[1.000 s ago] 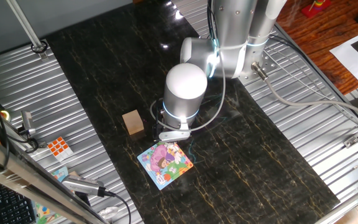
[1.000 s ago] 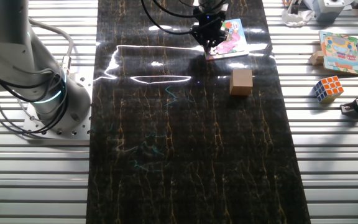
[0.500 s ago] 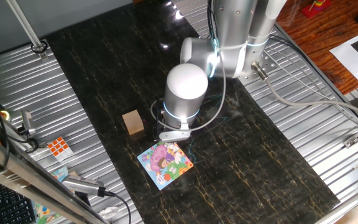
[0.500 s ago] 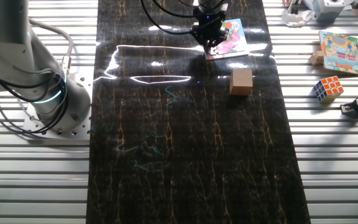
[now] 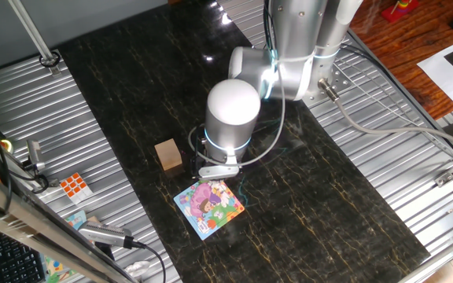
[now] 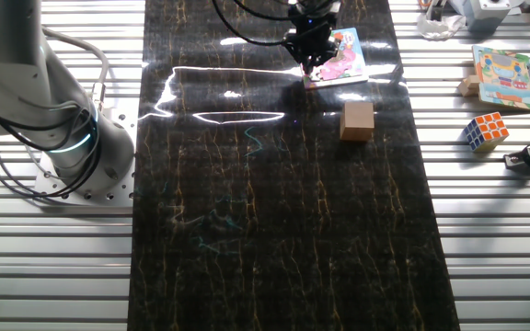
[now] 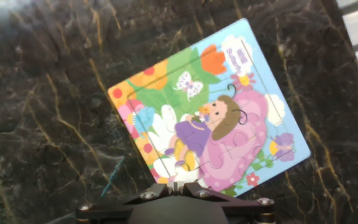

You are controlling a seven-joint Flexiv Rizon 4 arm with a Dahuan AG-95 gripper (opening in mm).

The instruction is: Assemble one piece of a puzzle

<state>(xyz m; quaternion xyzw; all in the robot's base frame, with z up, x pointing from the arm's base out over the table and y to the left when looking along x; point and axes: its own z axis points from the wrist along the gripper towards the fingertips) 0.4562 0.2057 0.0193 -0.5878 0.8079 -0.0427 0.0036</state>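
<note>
The puzzle [image 7: 216, 112] is a square cartoon picture with a blue border, lying flat on the dark marble mat [image 5: 132, 94]. It also shows in the fixed views [image 5: 209, 207] [image 6: 343, 55]. My gripper [image 7: 174, 185] hangs over the puzzle's near corner, which it hides. Its jaws stand almost together with a thin pale sliver between the tips, which looks like the piece held edge-on. In the other fixed view the gripper [image 6: 309, 62] is at the puzzle's left edge. The arm's white wrist [image 5: 233, 106] hides the fingers in one fixed view.
A tan wooden cube [image 5: 167, 154] [image 6: 358, 120] stands on the mat close to the puzzle. Off the mat, on the ribbed metal, lie an orange-and-white Rubik's cube [image 5: 75, 186] [image 6: 484, 131], a second picture puzzle [image 6: 502, 77] and cables. The arm's base [image 6: 63, 138] is bolted beside the mat.
The wrist has shifted a little up over the puzzle's edge. The puzzle and the cube have not moved.
</note>
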